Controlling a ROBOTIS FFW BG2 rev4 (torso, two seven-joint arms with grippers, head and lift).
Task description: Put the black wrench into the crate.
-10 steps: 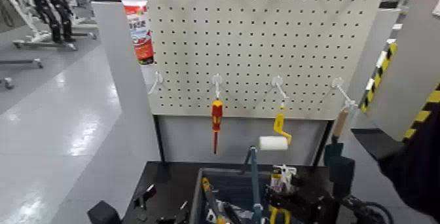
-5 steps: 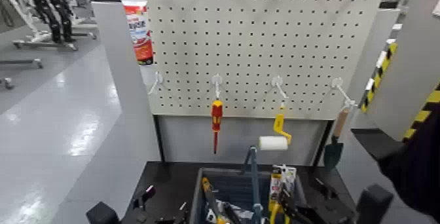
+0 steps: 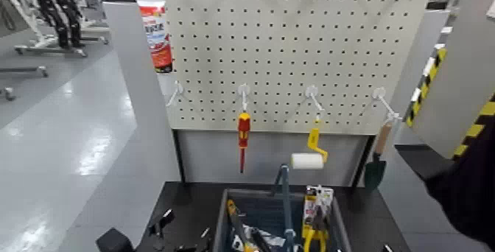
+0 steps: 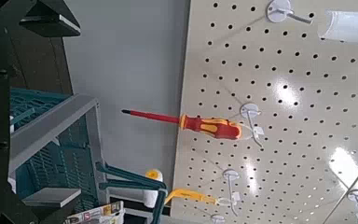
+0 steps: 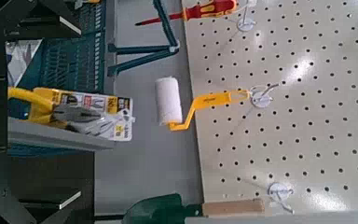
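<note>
The grey-blue crate (image 3: 335, 214) with its upright central handle (image 3: 285, 196) stands on the dark table at the bottom of the head view. In its left half a slim dark tool (image 3: 255, 239) lies beside a yellow one; I cannot tell whether it is the black wrench. My right gripper (image 5: 70, 103) is out of the head view. Its wrist view shows it open and empty, facing the pegboard. My left gripper (image 4: 70, 110) is open and empty too, low beside the crate (image 4: 65, 121) on its left side.
Behind the crate a white pegboard (image 3: 295, 49) holds a red-and-yellow screwdriver (image 3: 243, 133), a yellow-handled paint roller (image 3: 311, 152) and a trowel (image 3: 376, 168). Packaged yellow-handled pliers (image 3: 317, 212) stand in the crate's right half. A tube (image 3: 156, 30) stands on the left post.
My right arm has pulled back from over the crate's right side, moving right until it left the head view. The left arm and the tools in the crate stay put.
</note>
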